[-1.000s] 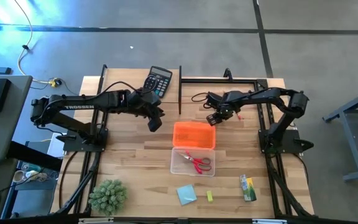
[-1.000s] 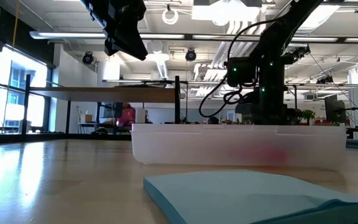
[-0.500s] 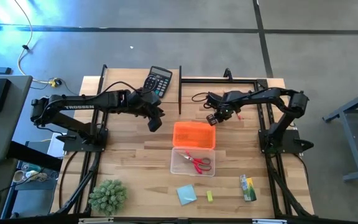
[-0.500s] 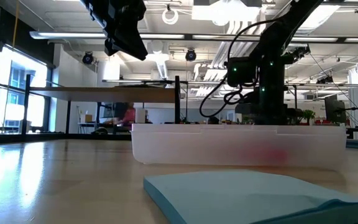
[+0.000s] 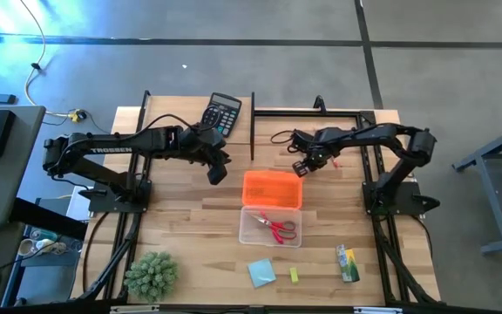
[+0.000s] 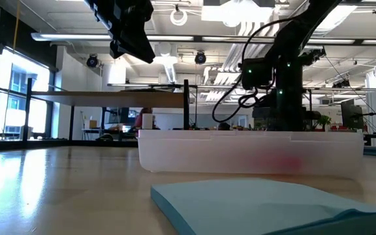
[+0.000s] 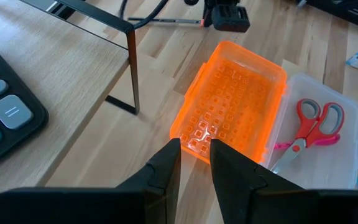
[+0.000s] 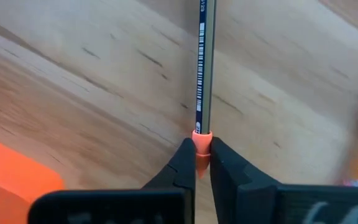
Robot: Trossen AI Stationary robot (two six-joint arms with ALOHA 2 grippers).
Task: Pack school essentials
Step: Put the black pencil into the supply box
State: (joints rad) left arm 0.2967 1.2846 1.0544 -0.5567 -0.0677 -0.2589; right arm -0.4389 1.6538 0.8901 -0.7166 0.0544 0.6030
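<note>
My right gripper (image 5: 301,167) is behind the orange case (image 5: 272,188) and is shut on a thin pencil (image 8: 202,68). The pencil also shows in the left wrist view (image 7: 169,21). My left gripper (image 5: 217,173) hovers above the table left of the orange case, empty, its fingers a narrow gap apart (image 7: 195,152). Red-handled scissors (image 5: 279,228) lie in the clear tray (image 5: 249,228) in front of the case. The light-blue notepad (image 5: 261,273), the yellow block (image 5: 293,275) and the green-yellow packet (image 5: 348,262) lie flat near the front edge. My right gripper pinches the pencil's pink eraser end (image 8: 199,138) between its two fingertips. The pencil lies about level, crosswise to the fingers. Whether its far end rests on the table, I cannot tell.
A black calculator (image 5: 220,113) lies at the far edge beside a black frame upright (image 5: 252,126). A spiky green plant (image 5: 152,275) stands at the front left corner. Bare wood lies between the plant and the notepad.
My right gripper has gone a little toward the table's right edge and has shut on the pencil.
</note>
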